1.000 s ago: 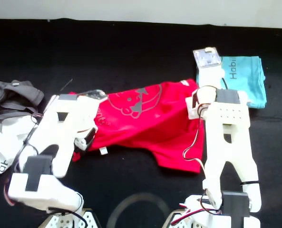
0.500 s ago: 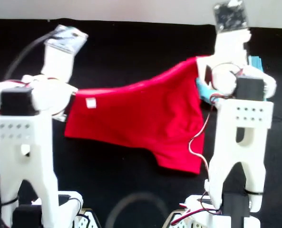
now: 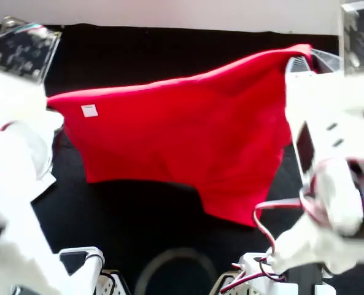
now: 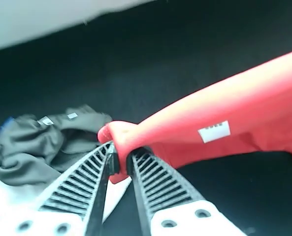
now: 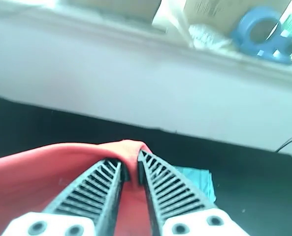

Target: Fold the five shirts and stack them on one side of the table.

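A red shirt hangs spread in the air between both arms, high above the black table. My left gripper is shut on one corner of the red shirt, where a small white label shows. My right gripper is shut on the opposite corner of the red shirt. A grey shirt lies crumpled on the table below the left gripper. A folded teal shirt lies on the table beyond the right gripper.
A white garment lies beside the grey shirt on the table. A pale wall runs along the table's far edge, with a ledge holding a blue tape roll above it.
Both arms have lifted the red shirt from the table and raised it high, pulling its two corners apart so it hangs spread out.
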You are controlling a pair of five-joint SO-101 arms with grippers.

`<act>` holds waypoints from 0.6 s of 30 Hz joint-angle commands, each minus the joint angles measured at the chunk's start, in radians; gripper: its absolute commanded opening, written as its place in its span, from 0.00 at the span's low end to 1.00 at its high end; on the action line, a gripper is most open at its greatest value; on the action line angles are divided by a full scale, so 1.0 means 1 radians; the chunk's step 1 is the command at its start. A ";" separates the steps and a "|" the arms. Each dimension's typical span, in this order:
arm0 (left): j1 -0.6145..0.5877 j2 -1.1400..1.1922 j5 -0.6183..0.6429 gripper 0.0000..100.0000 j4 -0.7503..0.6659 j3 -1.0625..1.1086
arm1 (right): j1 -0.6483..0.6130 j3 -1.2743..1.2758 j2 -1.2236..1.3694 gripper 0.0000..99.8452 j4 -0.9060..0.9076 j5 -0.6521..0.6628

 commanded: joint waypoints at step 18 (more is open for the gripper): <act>-0.010 -0.226 0.011 0.01 0.041 -0.035 | -0.002 -0.409 -0.173 0.01 0.031 0.031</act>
